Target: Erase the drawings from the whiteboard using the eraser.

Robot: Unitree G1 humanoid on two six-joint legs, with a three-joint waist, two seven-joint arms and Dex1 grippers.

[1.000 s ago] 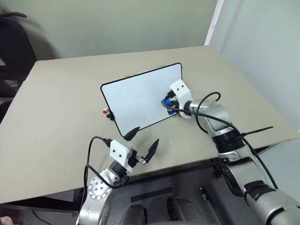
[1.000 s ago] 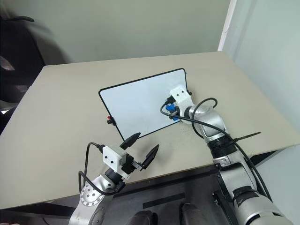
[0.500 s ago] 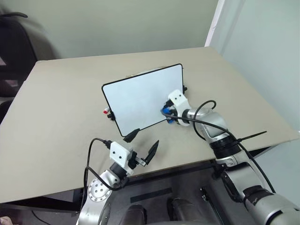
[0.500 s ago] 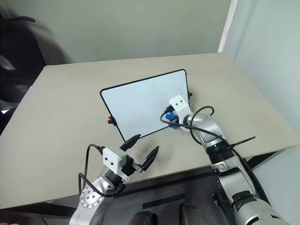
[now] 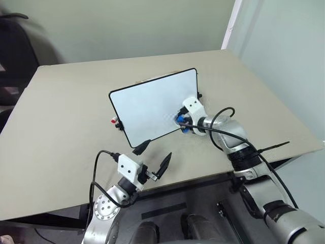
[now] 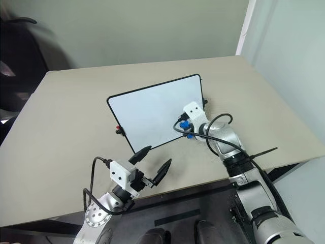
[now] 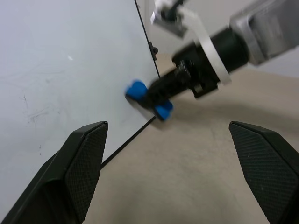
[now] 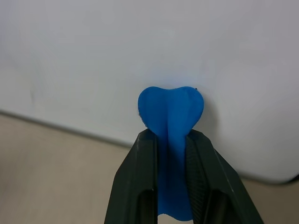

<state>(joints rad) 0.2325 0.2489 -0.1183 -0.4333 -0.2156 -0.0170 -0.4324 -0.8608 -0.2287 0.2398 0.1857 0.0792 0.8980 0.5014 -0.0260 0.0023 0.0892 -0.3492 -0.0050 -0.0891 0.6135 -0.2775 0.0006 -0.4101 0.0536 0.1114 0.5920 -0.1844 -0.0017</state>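
Note:
The whiteboard point(image 5: 150, 107) stands propped upright in the middle of the tan table point(image 5: 66, 117). My right gripper point(image 5: 181, 121) is shut on the blue eraser point(image 5: 178, 120) and presses it flat against the board's face near the lower right corner. In the right wrist view the eraser point(image 8: 170, 116) sits between the black fingers point(image 8: 140, 177), across the board's black rim. The drawings are out of view: the board's face point(image 7: 56, 70) looks white with faint grey smudges, and the spot under the eraser is hidden. My left gripper point(image 5: 154, 154) hovers open in front of the board, empty.
A small red-tipped thing point(image 5: 112, 121) sticks out beside the middle of the board's left edge. A dark chair point(image 5: 12, 56) stands past the table's far left corner. The table's near edge point(image 5: 203, 175) runs just behind my left gripper.
My right gripper has slid the eraser a little down the board's face toward its lower edge. The left arm has stayed where it was.

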